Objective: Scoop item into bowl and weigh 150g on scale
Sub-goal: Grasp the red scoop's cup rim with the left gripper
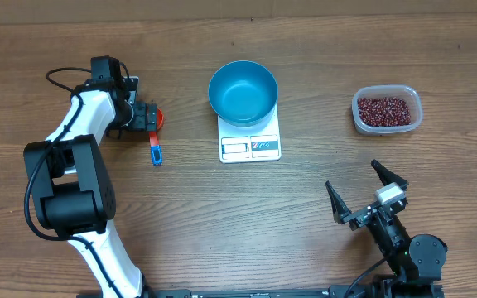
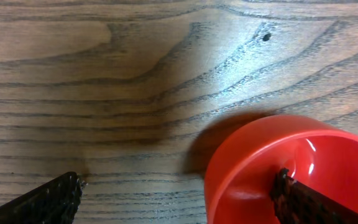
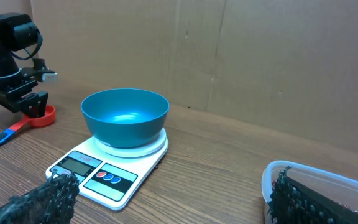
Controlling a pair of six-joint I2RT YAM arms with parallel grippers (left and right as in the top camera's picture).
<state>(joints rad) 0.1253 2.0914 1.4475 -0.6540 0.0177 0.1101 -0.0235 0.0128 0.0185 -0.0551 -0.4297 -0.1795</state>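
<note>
Overhead, the bowl [image 1: 243,91] sits on the scale [image 1: 250,147] (beans [image 1: 383,110] well apart).

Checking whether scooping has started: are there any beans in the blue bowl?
No, the blue bowl on the scale is empty; the beans sit in the clear tub.

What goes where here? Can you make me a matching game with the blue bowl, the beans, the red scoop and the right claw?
Things:
1. blue bowl
2. beans
3. red scoop
4. right claw

Places or states:
A. inside the clear tub
B. open, holding nothing
C. on the white scale
D. on the table, under the left claw

Pairs: 1-C, 2-A, 3-D, 4-B
</note>
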